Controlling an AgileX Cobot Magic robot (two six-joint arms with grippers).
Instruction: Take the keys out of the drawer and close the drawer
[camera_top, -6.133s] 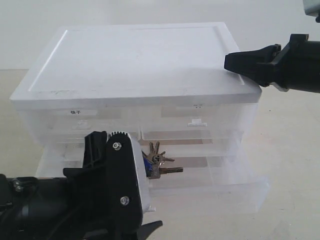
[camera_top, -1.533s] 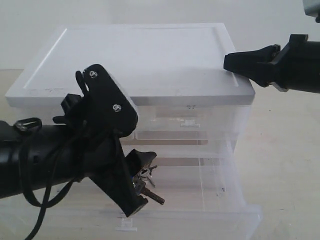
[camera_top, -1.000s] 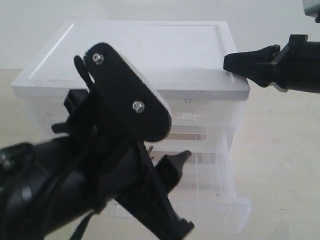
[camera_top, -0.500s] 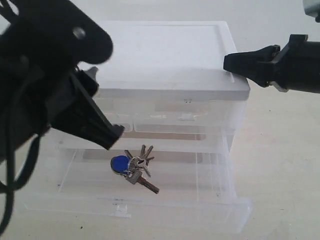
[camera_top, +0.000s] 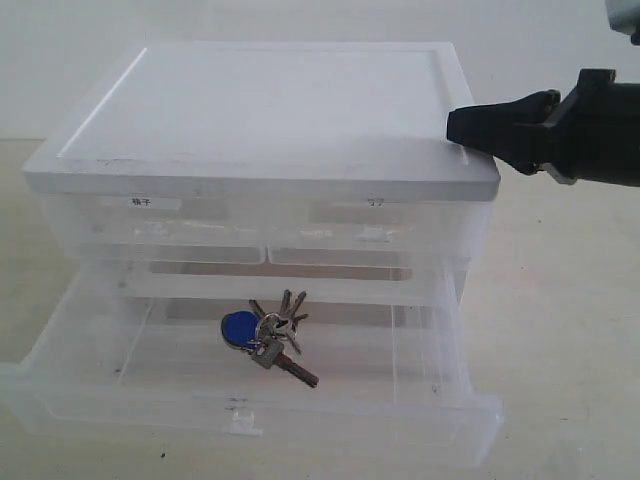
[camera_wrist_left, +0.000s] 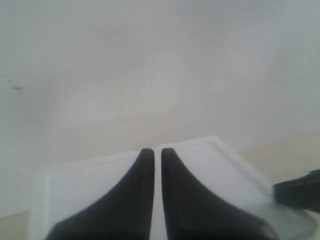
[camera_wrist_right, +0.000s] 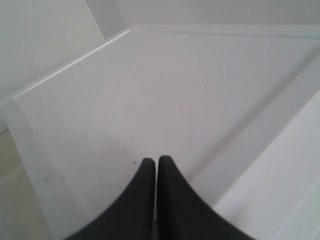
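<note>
Inside open drawer: keys lying flat, untouched. Left gripper closed, empty. Right gripper closed, empty, at cabinet top corner.

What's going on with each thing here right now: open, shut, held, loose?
Drawer: pulled out, open.
Keys: lying loose on the drawer floor, not held.
Top-left small drawer: shut.
Top-right small drawer: shut.
Left gripper: shut, holding nothing.
Right gripper: shut, holding nothing, tip against the cabinet top.
</note>
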